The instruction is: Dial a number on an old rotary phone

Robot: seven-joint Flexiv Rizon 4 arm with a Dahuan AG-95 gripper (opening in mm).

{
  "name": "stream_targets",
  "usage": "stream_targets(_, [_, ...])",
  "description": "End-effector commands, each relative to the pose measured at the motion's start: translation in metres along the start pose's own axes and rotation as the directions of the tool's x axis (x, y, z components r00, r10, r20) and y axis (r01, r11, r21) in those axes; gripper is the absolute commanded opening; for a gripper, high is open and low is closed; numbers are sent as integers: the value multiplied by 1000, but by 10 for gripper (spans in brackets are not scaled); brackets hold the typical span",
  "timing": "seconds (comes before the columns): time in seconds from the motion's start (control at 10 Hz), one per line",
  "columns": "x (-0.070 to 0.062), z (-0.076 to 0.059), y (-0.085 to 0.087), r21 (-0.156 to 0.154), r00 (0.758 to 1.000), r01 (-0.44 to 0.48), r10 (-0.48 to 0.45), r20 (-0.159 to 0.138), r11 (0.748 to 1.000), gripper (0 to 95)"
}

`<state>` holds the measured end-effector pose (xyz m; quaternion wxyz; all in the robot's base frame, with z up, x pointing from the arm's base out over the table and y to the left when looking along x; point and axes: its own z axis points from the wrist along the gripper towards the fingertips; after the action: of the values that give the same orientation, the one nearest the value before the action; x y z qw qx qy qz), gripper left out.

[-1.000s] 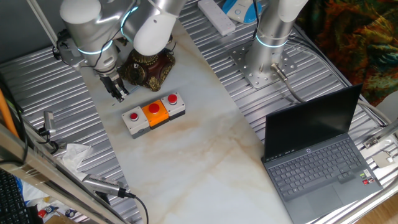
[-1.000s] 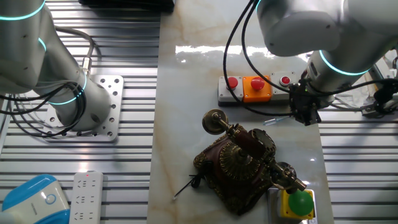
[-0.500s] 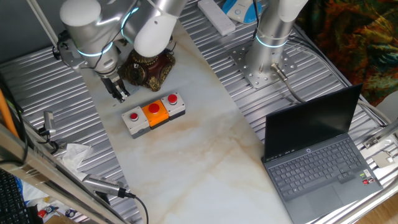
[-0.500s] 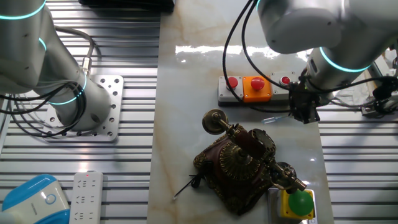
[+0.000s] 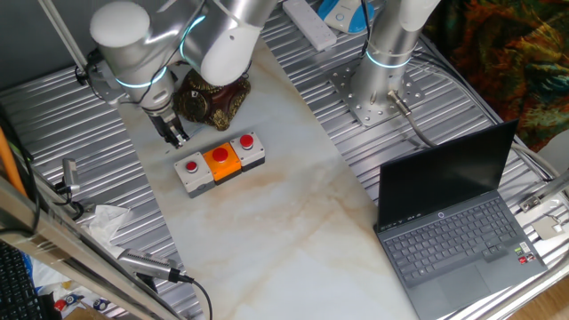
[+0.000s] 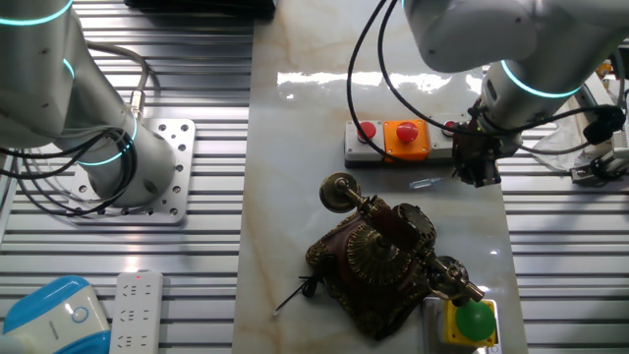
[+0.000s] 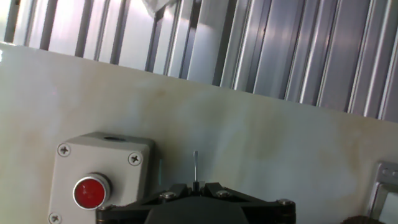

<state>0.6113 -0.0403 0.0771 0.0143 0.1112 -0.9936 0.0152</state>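
Observation:
The old rotary phone (image 6: 378,258), dark brown with brass trim, round dial and cradle handset, stands on the pale marble board (image 6: 295,147). It also shows partly behind the arm in one fixed view (image 5: 213,102). My gripper (image 6: 477,175) hangs to the right of the phone, just beyond the grey box's end. It is shut on a thin rod (image 6: 428,183) that points out from its tip. In the hand view the gripper (image 7: 195,185) shows closed jaws with the thin rod (image 7: 195,165) sticking out over the board. The phone is almost out of the hand view.
A grey box with red and orange buttons (image 6: 405,141) lies beyond the phone; its end shows in the hand view (image 7: 93,180). A yellow box with a green button (image 6: 470,322) sits by the phone. A laptop (image 5: 453,222) and a second arm's base (image 5: 378,89) stand further off.
My gripper with the rod has shifted slightly toward the grey button box. The phone has not moved.

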Motion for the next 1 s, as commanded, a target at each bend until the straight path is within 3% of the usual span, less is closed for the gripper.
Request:
stream_targets(0.1, [5,-7,-1,-5,1000,6,-6,-10,1000,0])
stream_targets(0.6, [35,-15,-11,10,997,75,-74,-36,997,0])
stream_targets(0.8, [42,-16,-14,14,994,103,-103,-44,995,0])
stream_targets(1.0, [42,-17,-17,42,989,137,-134,-59,990,0])
